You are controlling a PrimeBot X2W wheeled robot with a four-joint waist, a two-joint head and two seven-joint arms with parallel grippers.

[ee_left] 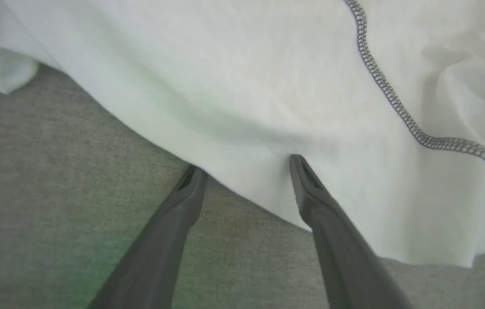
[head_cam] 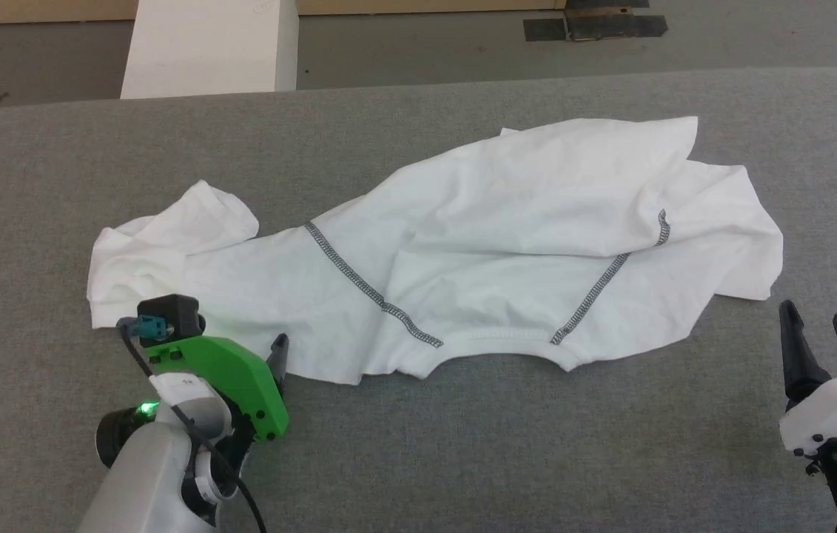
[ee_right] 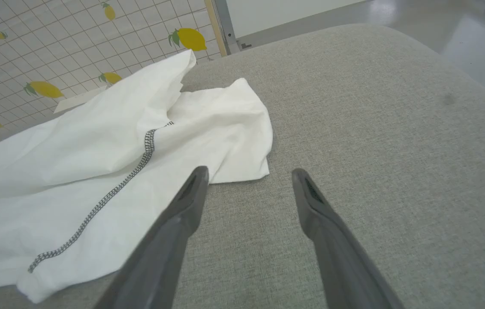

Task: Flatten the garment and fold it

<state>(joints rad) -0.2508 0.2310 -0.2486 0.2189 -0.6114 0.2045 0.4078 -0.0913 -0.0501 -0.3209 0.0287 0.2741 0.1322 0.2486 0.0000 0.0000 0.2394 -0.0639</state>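
The garment (head_cam: 462, 237), a white T-shirt with dark stitched seams, lies crumpled across the grey padded table (head_cam: 477, 444), neckline toward me. My left gripper (head_cam: 264, 348), under a green housing, sits at the garment's near left edge. In the left wrist view the left gripper (ee_left: 246, 167) is open, one finger (ee_left: 311, 193) over the garment (ee_left: 233, 86), the other at its hem. Off to the right, my right gripper (head_cam: 815, 314) stands open. The right wrist view has the right gripper (ee_right: 249, 171) above bare table, just beside a corner of the garment (ee_right: 96, 163), with nothing between its fingers.
A rigid white box (head_cam: 211, 48) stands on the floor beyond the table's far edge at the left. A dark mat (head_cam: 596, 26) lies on the floor further right. A tiled, lemon-patterned surface (ee_right: 45, 51) stands behind the table. The table's end curves down in the right wrist view.
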